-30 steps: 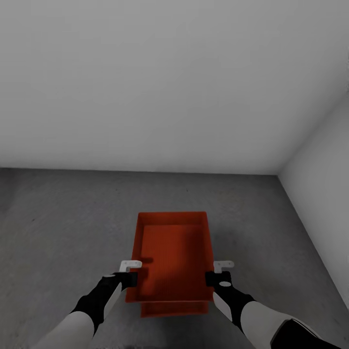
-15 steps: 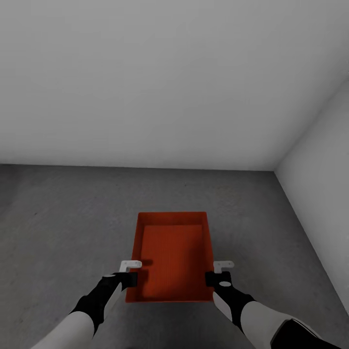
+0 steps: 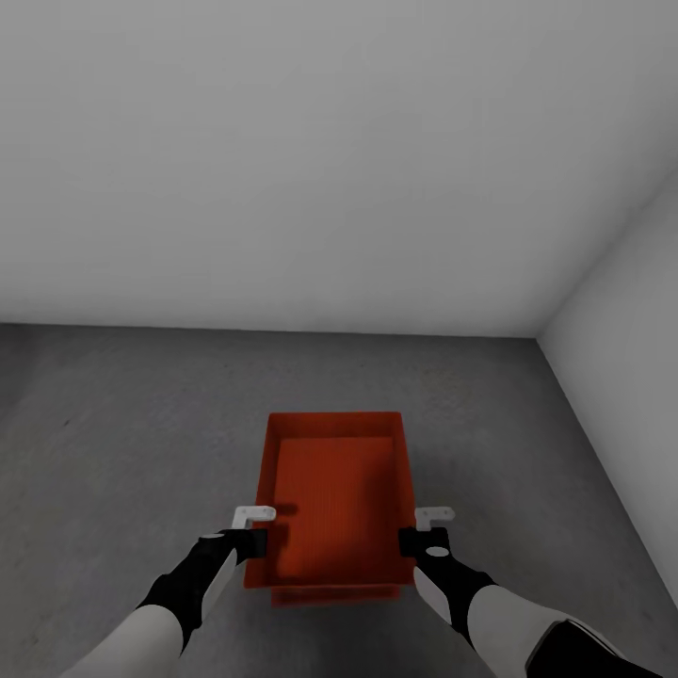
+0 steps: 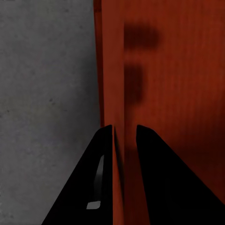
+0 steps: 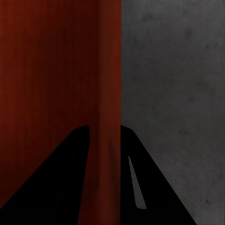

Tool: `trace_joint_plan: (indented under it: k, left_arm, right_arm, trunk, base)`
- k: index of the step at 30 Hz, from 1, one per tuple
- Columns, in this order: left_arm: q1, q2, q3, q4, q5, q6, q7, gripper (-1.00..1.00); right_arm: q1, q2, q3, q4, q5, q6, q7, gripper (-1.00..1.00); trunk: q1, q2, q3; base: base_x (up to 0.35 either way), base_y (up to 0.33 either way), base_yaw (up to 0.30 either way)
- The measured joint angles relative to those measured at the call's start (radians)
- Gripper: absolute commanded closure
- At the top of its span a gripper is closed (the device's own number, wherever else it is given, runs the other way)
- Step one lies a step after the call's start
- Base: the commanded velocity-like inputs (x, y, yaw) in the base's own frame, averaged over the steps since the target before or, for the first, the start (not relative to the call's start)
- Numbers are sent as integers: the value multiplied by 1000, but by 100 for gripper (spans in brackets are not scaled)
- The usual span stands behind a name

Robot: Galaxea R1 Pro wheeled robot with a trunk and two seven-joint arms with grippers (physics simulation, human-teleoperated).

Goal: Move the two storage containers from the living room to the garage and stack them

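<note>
I hold an orange-red storage container (image 3: 334,490) above the dark grey floor (image 3: 122,424) of the garage. My left gripper (image 3: 252,544) is shut on its left wall and my right gripper (image 3: 414,543) on its right wall. A thin orange-red strip of the other storage container (image 3: 334,594) peeks out beneath the held one's near edge. In the left wrist view the black fingers (image 4: 105,154) pinch the container wall (image 4: 112,70). In the right wrist view the fingers (image 5: 79,154) clamp the opposite wall (image 5: 110,70).
A plain white wall (image 3: 282,160) rises ahead, and a second white wall (image 3: 631,377) closes the right side, meeting it in a corner. Bare grey floor (image 4: 47,70) spreads to the left and right (image 5: 173,70) of the containers.
The strip of the lower container under the held one's near edge was wider a second ago, vanished half a second ago, and shows thinly again. Both grippers keep their hold.
</note>
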Motion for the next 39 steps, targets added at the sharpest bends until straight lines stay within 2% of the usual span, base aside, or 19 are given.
trace_joint_plan:
  k: [39]
  left_arm:
    - [0, -3, 6, 0, -4, -5, 0, 100]
  right_arm:
    - [0, -2, 1, 1, -2, -8, 2, 100]
  trunk:
    - [0, 0, 0]
  base:
    - [3, 0, 0]
